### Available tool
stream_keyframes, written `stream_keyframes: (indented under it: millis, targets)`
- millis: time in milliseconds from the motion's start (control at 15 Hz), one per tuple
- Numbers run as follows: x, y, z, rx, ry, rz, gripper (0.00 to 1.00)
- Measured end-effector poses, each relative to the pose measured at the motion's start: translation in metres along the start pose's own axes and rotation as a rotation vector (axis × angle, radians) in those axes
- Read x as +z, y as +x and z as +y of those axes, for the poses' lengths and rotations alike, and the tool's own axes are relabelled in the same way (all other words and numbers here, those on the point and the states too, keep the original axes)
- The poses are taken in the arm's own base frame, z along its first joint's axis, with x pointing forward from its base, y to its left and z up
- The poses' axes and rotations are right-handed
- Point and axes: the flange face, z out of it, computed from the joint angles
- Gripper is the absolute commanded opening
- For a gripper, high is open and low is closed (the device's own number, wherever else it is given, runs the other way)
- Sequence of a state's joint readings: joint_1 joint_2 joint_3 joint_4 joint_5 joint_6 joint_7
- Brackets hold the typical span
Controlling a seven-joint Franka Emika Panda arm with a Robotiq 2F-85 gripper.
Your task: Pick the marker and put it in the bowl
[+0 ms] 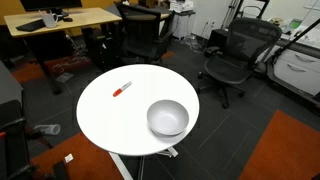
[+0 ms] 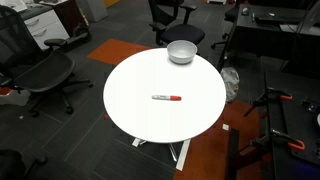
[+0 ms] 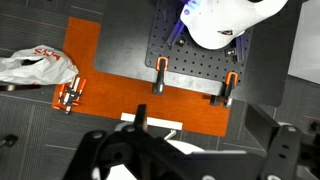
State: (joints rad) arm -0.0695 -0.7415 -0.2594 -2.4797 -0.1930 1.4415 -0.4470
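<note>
The marker, a thin red stick with a whitish end, lies flat on the round white table, to the left of the bowl. It also shows in an exterior view near the table's middle. The grey-silver bowl stands upright and empty near the table's edge, as in an exterior view. The arm is absent from both exterior views. In the wrist view my gripper shows as dark fingers spread wide apart, holding nothing. Neither marker nor bowl shows in the wrist view.
Black office chairs and desks ring the table. The wrist view looks down on an orange floor mat, a perforated base plate with clamps, the white robot base and a plastic bag.
</note>
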Motion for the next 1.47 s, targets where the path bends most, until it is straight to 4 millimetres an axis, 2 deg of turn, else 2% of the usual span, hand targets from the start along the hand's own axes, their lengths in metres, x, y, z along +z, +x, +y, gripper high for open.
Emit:
stream_keyframes:
  millis: [600, 800, 1133, 1467]
  targets:
    - [0.000, 0.001, -0.001, -0.003, -0.001, 0.001, 1.00]
    - [-0.002, 0.010, -0.008, -0.055, -0.018, 0.010, 1.00]
    - [-0.001, 0.052, -0.031, -0.214, -0.098, 0.054, 1.00]
    - [0.012, 0.110, -0.034, -0.320, -0.181, 0.138, 1.00]
